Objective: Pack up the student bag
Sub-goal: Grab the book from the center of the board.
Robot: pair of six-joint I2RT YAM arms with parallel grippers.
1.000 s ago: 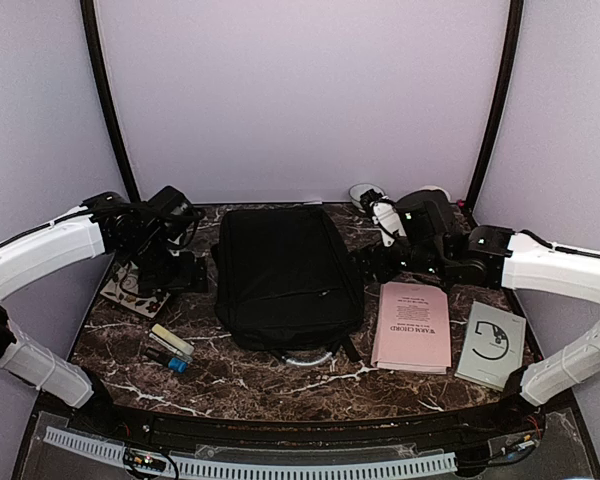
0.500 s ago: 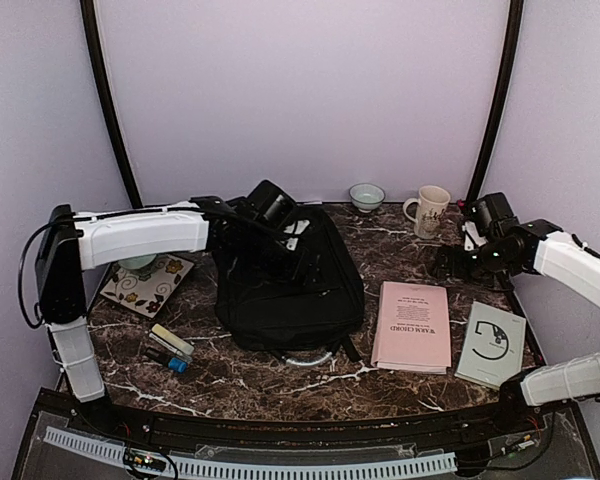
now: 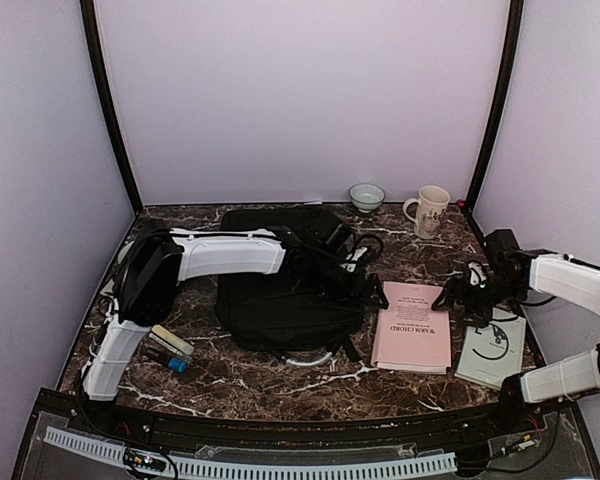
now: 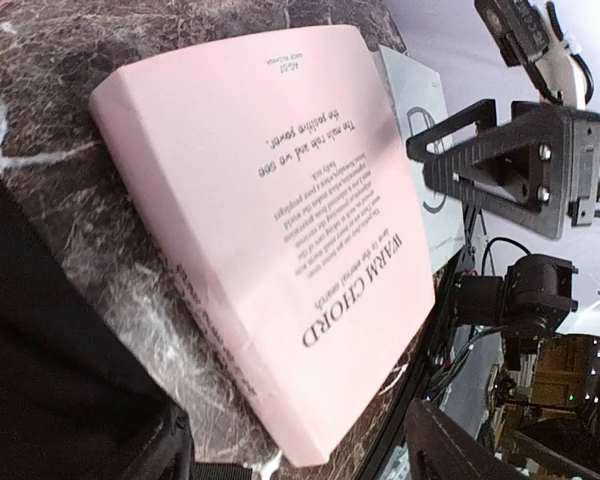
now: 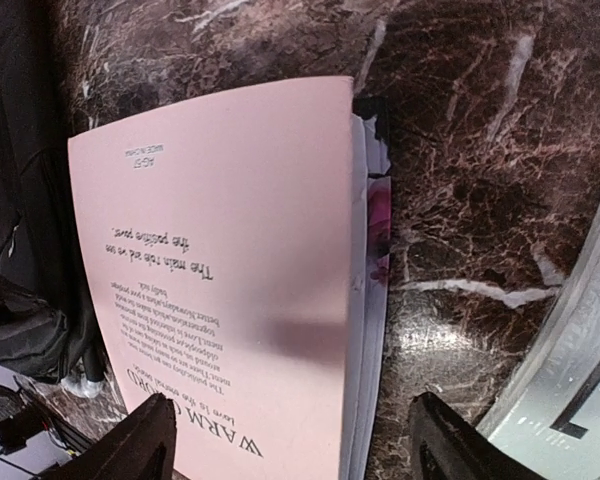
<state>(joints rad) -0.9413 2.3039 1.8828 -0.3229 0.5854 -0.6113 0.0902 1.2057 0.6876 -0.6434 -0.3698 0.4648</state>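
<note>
The student bag [image 3: 280,290] is a large black backpack lying flat in the middle of the table, with a silvery loop handle [image 3: 307,358] at its near end. A pink book [image 3: 412,325] titled "Warm Chord" lies right of it. My left arm reaches across the bag; its gripper [image 3: 372,293] is open and empty at the book's left edge. In the left wrist view the book [image 4: 280,190] lies between the spread fingers [image 4: 170,450]. My right gripper [image 3: 458,296] is open and empty at the book's right edge [image 5: 230,280].
A grey booklet [image 3: 492,345] lies right of the pink book. A bowl [image 3: 366,195] and a mug [image 3: 430,210] stand at the back. Markers and an eraser [image 3: 170,345] lie at the front left. The marble table's edge [image 3: 280,405] runs along the front.
My left arm has swung right across the bag to the pink book's left edge. My right gripper has moved nearer and right, to the book's right edge.
</note>
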